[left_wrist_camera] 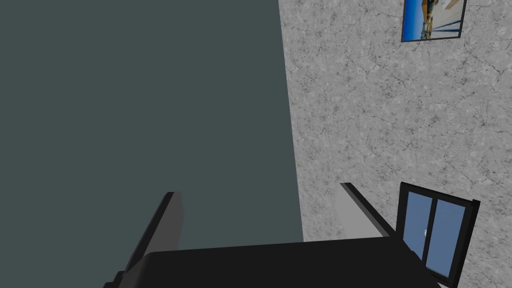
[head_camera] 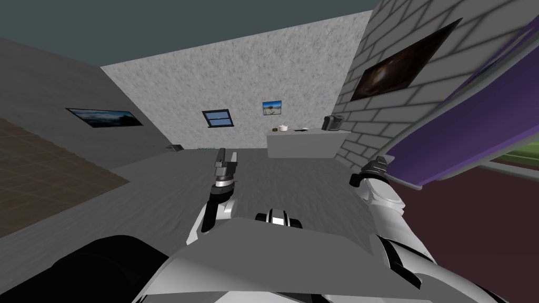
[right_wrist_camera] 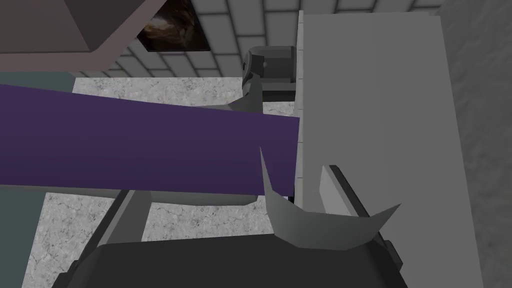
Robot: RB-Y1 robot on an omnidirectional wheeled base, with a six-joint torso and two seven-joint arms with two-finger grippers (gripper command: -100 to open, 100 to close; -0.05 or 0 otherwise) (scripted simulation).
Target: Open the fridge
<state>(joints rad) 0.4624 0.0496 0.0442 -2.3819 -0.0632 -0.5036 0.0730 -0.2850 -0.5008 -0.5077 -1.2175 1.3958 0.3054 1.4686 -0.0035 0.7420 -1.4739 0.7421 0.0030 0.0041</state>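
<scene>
Right gripper [right_wrist_camera: 232, 181]: fingers wide apart, clamping nothing. Purple fridge door [right_wrist_camera: 125, 145], grey-rimmed, runs just beyond the tips; a grey curved piece [right_wrist_camera: 320, 227] sits at one finger's base, contact unclear. Fridge door is near on my right, with the right forearm at its edge. Left gripper [head_camera: 227, 153] points forward, fingers wide, empty. Grey counter [head_camera: 305, 143] stands far off by the brick wall, a dark appliance [head_camera: 332, 122] on it

A home kitchen. A plain grey counter block [head_camera: 302, 143] stands against a speckled grey wall [head_camera: 368, 131]. On the counter sit a small white pot [head_camera: 283, 128] and a dark boxy appliance [head_camera: 332, 122]. To the counter's right stands a purple, grey-edged fridge door [head_camera: 463, 142]. Above the counter hangs a blue framed picture [head_camera: 271, 107], with a small dark-framed window [head_camera: 217, 118] to the counter's left.
</scene>
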